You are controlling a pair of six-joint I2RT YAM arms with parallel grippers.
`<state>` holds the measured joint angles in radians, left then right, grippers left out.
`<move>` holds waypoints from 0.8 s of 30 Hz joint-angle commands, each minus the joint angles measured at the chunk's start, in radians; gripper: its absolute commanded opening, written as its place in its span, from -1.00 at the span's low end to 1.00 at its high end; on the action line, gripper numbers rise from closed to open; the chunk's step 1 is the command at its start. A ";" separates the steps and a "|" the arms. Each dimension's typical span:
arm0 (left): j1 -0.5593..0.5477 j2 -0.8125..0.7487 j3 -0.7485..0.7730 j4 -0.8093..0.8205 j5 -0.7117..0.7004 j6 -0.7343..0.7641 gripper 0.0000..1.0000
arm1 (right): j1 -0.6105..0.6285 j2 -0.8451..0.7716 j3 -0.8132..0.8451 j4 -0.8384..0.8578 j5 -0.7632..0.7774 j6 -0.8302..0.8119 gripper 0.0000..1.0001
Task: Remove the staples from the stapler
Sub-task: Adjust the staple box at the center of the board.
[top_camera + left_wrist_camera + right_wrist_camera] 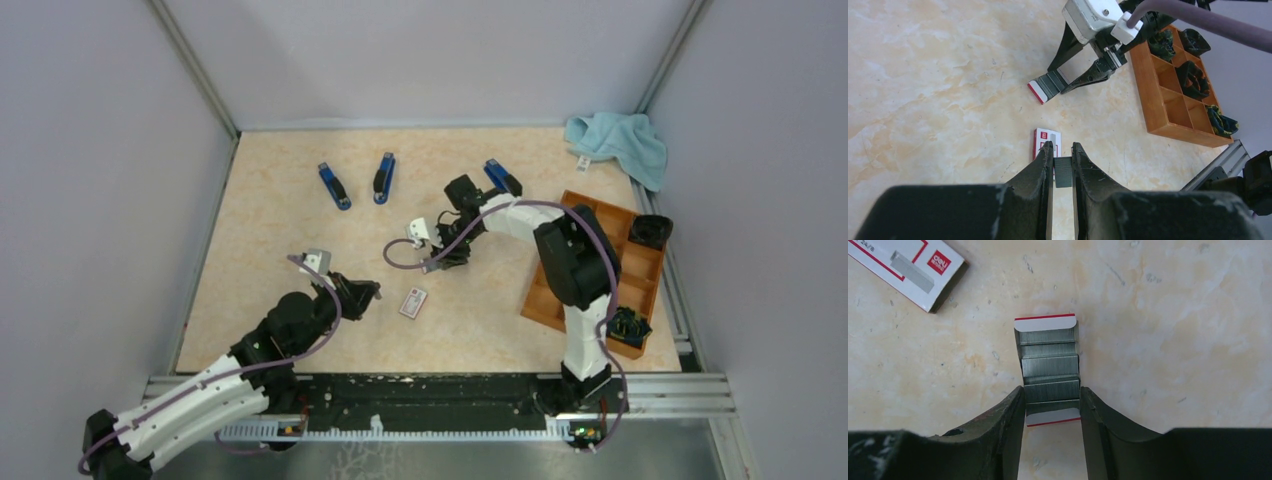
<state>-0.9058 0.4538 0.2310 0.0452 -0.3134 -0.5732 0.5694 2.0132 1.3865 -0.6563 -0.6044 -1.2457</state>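
Pinching staple strip with left gripper, arm low at lower left. Clamping staple tray by its sides with right gripper, arm reaching to centre. Staple box near both.

Wooden tray: one dark item in its far corner compartment, a second dark item in its near corner. Light blue cloth lies crumpled just beyond the tray's far end. White red-labelled box lies flat, well left of the tray.
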 commanded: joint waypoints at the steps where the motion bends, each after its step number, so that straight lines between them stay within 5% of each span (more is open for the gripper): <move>1: 0.004 0.019 -0.013 0.069 0.032 -0.009 -0.82 | 0.007 -0.102 -0.150 0.174 0.171 0.236 -0.16; 15: 0.003 0.261 0.048 0.219 0.112 0.004 -0.82 | 0.029 -0.265 -0.336 0.298 0.287 0.641 -0.12; 24: 0.003 0.409 0.109 0.265 0.143 -0.002 -0.82 | 0.025 -0.324 -0.286 0.213 0.270 0.731 0.26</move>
<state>-0.9054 0.8215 0.2825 0.2516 -0.1974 -0.5755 0.5919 1.7763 1.0657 -0.3740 -0.3332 -0.5854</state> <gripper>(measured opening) 0.204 0.594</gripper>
